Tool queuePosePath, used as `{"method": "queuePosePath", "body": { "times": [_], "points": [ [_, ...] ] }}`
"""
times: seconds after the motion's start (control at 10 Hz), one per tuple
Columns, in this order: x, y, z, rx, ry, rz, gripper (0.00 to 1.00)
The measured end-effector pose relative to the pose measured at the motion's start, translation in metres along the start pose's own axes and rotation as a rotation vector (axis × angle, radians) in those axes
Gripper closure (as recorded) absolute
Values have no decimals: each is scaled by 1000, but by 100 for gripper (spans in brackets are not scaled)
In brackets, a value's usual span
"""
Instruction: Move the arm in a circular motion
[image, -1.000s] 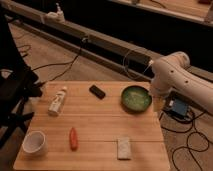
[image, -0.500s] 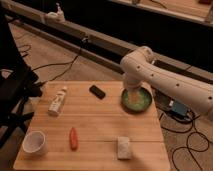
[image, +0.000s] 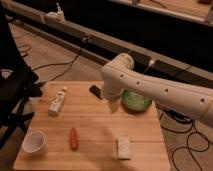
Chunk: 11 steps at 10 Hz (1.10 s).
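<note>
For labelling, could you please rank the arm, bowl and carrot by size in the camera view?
The arm, though nearest the camera
green bowl, partly hidden
carrot
The gripper hangs beside the bowl.

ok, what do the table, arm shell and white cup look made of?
Table: pale wood, plank seams showing, matte. Arm: smooth white shell, likely moulded plastic, rounded with small dark dots. White cup: ceramic or paper, can't tell. Pincer hangs from the arm's end over the table, beside the green bowl; its material is unclear.
</note>
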Motion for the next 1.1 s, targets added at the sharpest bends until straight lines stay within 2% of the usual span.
{"method": "queuePosePath", "body": {
  "times": [0.1,0.3,0.4,0.5,0.6,0.7,0.8,0.9,1.1],
  "points": [
    [5,32,-3,-19,-12,28,35],
    [31,81,-7,-53,5,102,35],
    [61,112,-10,-76,40,179,35],
    [84,129,-12,-94,69,229,35],
    [125,149,-16,-114,126,312,35],
    [154,156,-18,-128,166,362,35],
    [186,152,-19,-136,214,407,35],
    [206,138,-18,-139,245,425,35],
    [224,97,-14,-140,267,427,35]
  ]
}}
